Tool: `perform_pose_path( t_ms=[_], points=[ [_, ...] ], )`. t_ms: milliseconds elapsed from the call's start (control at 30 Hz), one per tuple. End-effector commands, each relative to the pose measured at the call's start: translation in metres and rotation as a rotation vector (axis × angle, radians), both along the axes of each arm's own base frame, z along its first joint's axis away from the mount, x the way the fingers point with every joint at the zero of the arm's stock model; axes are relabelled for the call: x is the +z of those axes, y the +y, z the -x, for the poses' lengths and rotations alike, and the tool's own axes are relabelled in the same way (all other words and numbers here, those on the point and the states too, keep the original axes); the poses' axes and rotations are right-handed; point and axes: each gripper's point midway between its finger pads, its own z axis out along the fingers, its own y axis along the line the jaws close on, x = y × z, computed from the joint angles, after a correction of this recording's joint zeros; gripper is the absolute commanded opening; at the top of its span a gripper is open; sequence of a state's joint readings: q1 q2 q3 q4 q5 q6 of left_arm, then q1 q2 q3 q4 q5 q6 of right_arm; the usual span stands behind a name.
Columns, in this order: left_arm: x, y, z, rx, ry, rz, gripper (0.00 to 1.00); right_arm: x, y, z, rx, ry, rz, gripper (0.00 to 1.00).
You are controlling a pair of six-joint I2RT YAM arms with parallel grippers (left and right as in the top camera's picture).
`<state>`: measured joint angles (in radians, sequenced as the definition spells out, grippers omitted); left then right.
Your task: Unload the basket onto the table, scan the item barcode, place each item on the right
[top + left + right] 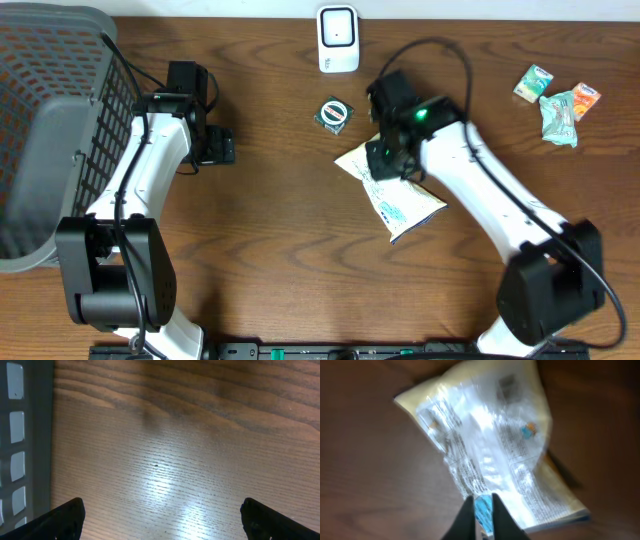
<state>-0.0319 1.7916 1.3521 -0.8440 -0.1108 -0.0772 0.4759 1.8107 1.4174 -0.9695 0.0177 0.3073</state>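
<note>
The item is a pale yellow and white plastic packet (397, 192) with printed text, lying tilted near the table's middle. My right gripper (384, 152) is shut above it. In the right wrist view the packet (490, 445) lies crinkled and blurred below the right gripper (482, 510), whose fingers (466, 515) hover over a blue patch on the packet. A white barcode scanner (338, 38) stands at the table's far edge, just beyond the packet. My left gripper (215, 146) is open over bare wood beside the basket, and in its wrist view the left gripper (162, 522) holds nothing.
A grey mesh basket (50, 130) fills the left side, its wall (25, 445) close to the left gripper. A small square dark box (334, 113) lies between scanner and item. Three small snack packets (556, 100) sit at the far right.
</note>
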Motion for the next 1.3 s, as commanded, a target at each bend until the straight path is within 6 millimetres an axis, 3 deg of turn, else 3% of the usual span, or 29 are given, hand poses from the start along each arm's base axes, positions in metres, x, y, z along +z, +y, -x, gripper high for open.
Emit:
perform_pose_path(
  t_ms=[0,100,267,367,433,500,600,667,733,900,967,1100,1200,1267],
  points=[
    [-0.001,0.001,0.002,-0.004,0.008,-0.007,0.98,-0.058,-0.001,0.014,-0.055,0.046,0.023,0.12],
    [-0.001,0.001,0.002,-0.003,0.008,-0.008,0.98,-0.067,0.006,0.013,-0.043,0.043,-0.014,0.11],
    [-0.001,0.001,0.002,-0.003,0.008,-0.008,0.98,-0.014,0.023,-0.016,0.019,-0.030,-0.047,0.15],
    [-0.001,0.001,0.002,-0.003,0.008,-0.008,0.98,0.019,0.010,-0.024,0.009,-0.048,0.020,0.18],
    [-0.001,0.001,0.002,-0.003,0.008,-0.008,0.98,0.030,-0.002,-0.020,-0.002,-0.030,0.067,0.20],
    [-0.001,0.001,0.002,-0.003,0.008,-0.008,0.98,0.030,-0.014,-0.009,0.000,0.023,0.107,0.20],
    [-0.001,0.001,0.002,-0.004,0.008,-0.007,0.98,0.011,-0.032,0.018,-0.002,0.135,0.176,0.18],
    [-0.001,0.001,0.002,-0.003,0.008,-0.008,0.98,-0.010,-0.039,0.030,-0.016,0.177,0.198,0.19],
    [-0.001,0.001,0.002,-0.003,0.008,-0.008,0.98,-0.047,-0.046,0.045,-0.057,0.202,0.208,0.20],
    [-0.001,0.001,0.002,-0.004,0.008,-0.007,0.98,-0.079,-0.056,0.065,-0.122,0.233,0.219,0.16],
    [-0.001,0.001,0.002,-0.003,0.008,-0.008,0.98,-0.077,-0.058,0.070,-0.120,0.256,0.229,0.09],
    [-0.001,0.001,0.002,-0.004,0.008,-0.007,0.98,-0.057,-0.053,0.063,-0.106,0.257,0.225,0.08],
    [-0.001,0.001,0.002,-0.003,0.008,-0.008,0.98,-0.028,-0.042,0.041,-0.087,0.206,0.194,0.06],
    [-0.001,0.001,0.002,-0.003,0.008,-0.008,0.98,-0.008,-0.029,0.016,-0.091,0.119,0.144,0.06]
  ],
)
